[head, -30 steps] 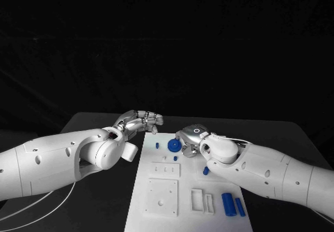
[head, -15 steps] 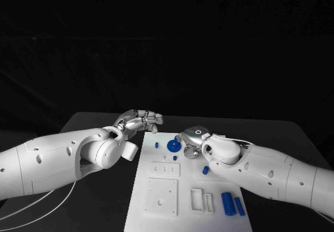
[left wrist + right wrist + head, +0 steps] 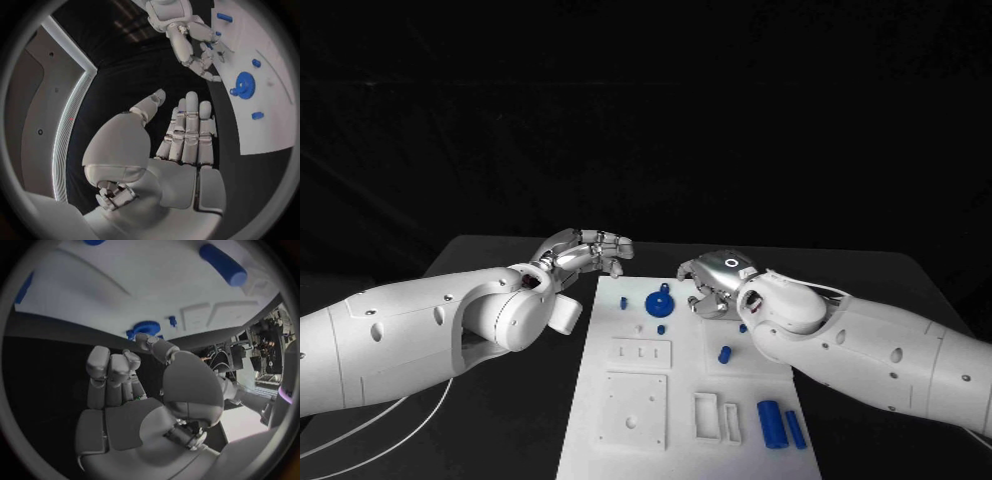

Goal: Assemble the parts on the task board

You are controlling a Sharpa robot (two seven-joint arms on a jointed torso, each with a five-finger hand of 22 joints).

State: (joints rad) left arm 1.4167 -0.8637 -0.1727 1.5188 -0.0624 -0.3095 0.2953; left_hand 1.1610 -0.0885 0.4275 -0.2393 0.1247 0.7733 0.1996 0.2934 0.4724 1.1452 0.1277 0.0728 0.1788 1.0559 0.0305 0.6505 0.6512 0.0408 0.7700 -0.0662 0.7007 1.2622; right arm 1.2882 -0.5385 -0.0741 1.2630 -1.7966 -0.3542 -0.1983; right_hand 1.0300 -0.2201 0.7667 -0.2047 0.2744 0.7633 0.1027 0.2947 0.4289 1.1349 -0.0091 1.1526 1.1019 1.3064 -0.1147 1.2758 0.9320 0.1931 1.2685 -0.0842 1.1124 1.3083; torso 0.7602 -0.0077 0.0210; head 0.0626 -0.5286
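The white task board [image 3: 678,395] lies lengthwise before me. At its far end a blue gear [image 3: 661,303] stands on the board, with a small blue peg [image 3: 626,300] to its left and another small blue piece [image 3: 661,327] just in front. My right hand [image 3: 711,285] hovers just right of the gear, fingers loosely curled, holding nothing; its thumb [image 3: 150,344] points toward the gear [image 3: 145,330]. My left hand [image 3: 593,250] hangs off the board's far left corner, fingers [image 3: 187,130] straight and empty. The gear [image 3: 242,85] and right hand [image 3: 195,47] also appear from the left wrist.
A short blue peg [image 3: 726,354] lies mid-board. Two blue cylinders [image 3: 782,423] lie at the near right. White raised blocks [image 3: 635,408] and slotted pieces [image 3: 718,415] stand on the near half. Black table [image 3: 516,420] surrounds the board.
My right hand has moved slightly to the right, away from the gear. The left hand has barely moved.
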